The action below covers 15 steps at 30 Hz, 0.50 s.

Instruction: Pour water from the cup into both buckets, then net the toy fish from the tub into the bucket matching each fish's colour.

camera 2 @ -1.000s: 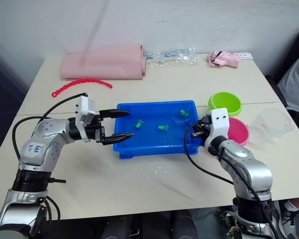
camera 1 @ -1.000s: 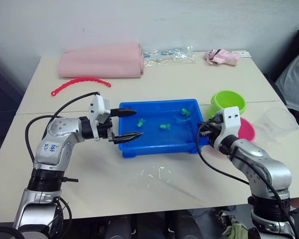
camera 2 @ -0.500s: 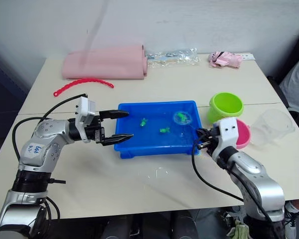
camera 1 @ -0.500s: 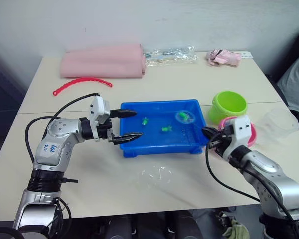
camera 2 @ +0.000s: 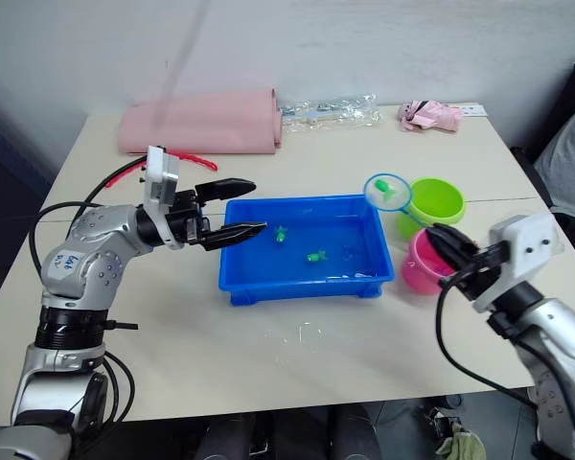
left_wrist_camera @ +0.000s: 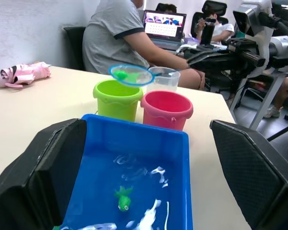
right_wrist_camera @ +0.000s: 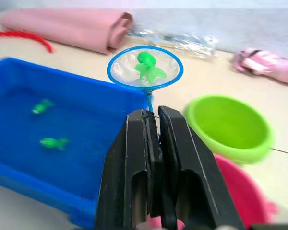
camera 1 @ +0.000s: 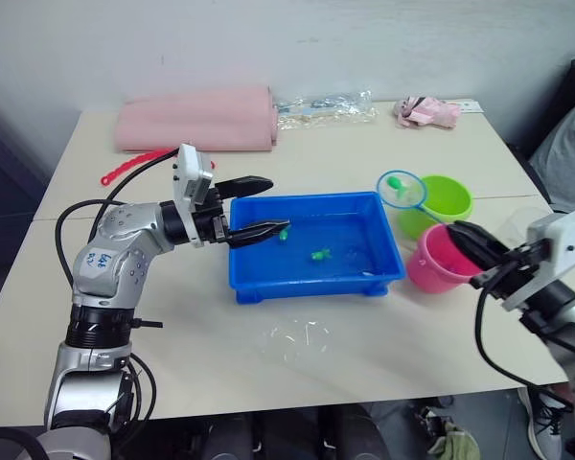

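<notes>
The blue tub (camera 1: 311, 278) holds water and small green toy fish (camera 1: 318, 255). My left gripper (camera 1: 279, 203) is open at the tub's left rim, its lower finger over the water. My right gripper (camera 1: 465, 238) is shut on the net's thin handle beside the pink bucket (camera 1: 436, 264). The net (right_wrist_camera: 145, 67) hangs in the air between the tub's right end and the lime green bucket (camera 1: 446, 196). A green fish (right_wrist_camera: 149, 68) lies in its mesh. The clear cup (left_wrist_camera: 164, 79) stands to the right of the two buckets.
A rolled pink cloth (camera 1: 196, 117), a red curved strip (camera 1: 125, 165), a clear plastic bag (camera 1: 324, 105) and a pink item (camera 1: 426, 110) lie along the table's far side. A water puddle (camera 1: 297, 337) sits in front of the tub. A person (camera 1: 565, 144) sits at the right.
My right gripper has lifted the net out of the tub with a green fish in it and carried it right, up to the green bucket. My left gripper has moved up to the tub's left rim.
</notes>
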Each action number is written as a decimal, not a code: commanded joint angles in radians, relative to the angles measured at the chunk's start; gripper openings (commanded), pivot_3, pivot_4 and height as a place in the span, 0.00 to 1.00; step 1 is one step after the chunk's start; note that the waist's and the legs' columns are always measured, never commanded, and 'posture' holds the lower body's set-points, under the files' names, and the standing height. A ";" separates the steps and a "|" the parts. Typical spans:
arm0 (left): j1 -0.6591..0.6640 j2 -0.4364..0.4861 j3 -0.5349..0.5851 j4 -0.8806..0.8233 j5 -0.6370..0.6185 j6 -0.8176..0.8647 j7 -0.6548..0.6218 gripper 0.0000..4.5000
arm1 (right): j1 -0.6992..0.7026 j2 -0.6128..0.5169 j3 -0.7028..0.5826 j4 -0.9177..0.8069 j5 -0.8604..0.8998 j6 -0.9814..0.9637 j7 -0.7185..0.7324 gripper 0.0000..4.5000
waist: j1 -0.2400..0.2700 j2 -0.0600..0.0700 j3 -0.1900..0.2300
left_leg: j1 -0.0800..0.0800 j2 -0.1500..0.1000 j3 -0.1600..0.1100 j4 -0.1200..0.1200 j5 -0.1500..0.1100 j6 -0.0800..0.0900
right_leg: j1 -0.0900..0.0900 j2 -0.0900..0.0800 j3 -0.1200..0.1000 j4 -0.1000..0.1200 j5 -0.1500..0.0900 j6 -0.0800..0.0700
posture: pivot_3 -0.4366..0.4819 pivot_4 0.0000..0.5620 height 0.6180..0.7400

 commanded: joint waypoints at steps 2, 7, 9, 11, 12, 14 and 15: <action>-0.043 0.001 -0.015 -0.021 0.015 0.022 0.030 0.99 | -0.063 -0.067 -0.033 0.098 -0.091 -0.089 -0.010 0.00 | 0.000 0.000 0.000 | 0.000 0.000 0.000 0.000 0.000 0.000 | 0.000 0.000 0.000 -0.003 0.000 0.000 | 0.48 0.27 1.00; -0.054 -0.011 -0.015 -0.033 0.005 0.044 0.056 0.99 | -0.120 -0.161 0.056 0.257 -0.283 -0.213 -0.015 0.00 | 0.001 0.000 0.000 | 0.000 0.000 0.001 0.000 0.000 0.000 | 0.000 -0.001 0.000 -0.003 0.000 0.000 | 0.48 0.27 1.00; -0.048 -0.014 -0.017 -0.043 0.004 0.048 0.061 0.99 | -0.138 -0.195 0.109 0.309 -0.355 -0.262 -0.005 0.00 | 0.000 0.000 0.000 | 0.000 0.000 0.001 0.000 0.000 0.000 | 0.000 0.000 0.000 -0.003 0.000 0.000 | 0.48 0.27 1.00; -0.044 -0.018 -0.017 -0.049 0.004 0.050 0.064 0.99 | -0.164 -0.213 0.148 0.362 -0.417 -0.301 -0.022 0.00 | 0.000 0.000 0.000 | 0.000 0.000 0.001 0.000 0.000 0.000 | 0.000 0.000 0.000 -0.003 0.000 0.000 | 0.48 0.27 1.00; -0.043 -0.019 -0.017 -0.052 0.004 0.051 0.066 0.99 | -0.178 -0.220 0.167 0.389 -0.451 -0.337 -0.030 0.00 | 0.000 0.000 0.000 | 0.000 0.000 0.001 0.000 0.000 0.000 | 0.000 0.000 0.000 -0.003 0.000 0.000 | 0.48 0.27 1.00; -0.038 -0.020 -0.016 -0.058 0.002 0.052 0.068 0.99 | -0.200 -0.237 0.210 0.443 -0.526 -0.410 -0.045 0.00 | -0.001 0.000 0.000 | 0.000 0.000 0.001 0.001 0.000 -0.001 | 0.000 0.000 0.000 -0.003 0.000 0.000 | 0.48 0.27 1.00; -0.035 -0.021 -0.015 -0.062 0.002 0.053 0.069 0.99 | -0.206 -0.248 0.228 0.469 -0.564 -0.440 -0.052 0.00 | -0.001 0.000 0.000 | 0.000 0.000 0.001 0.001 0.000 -0.001 | 0.000 0.000 0.000 -0.003 0.000 0.000 | 0.48 0.27 1.00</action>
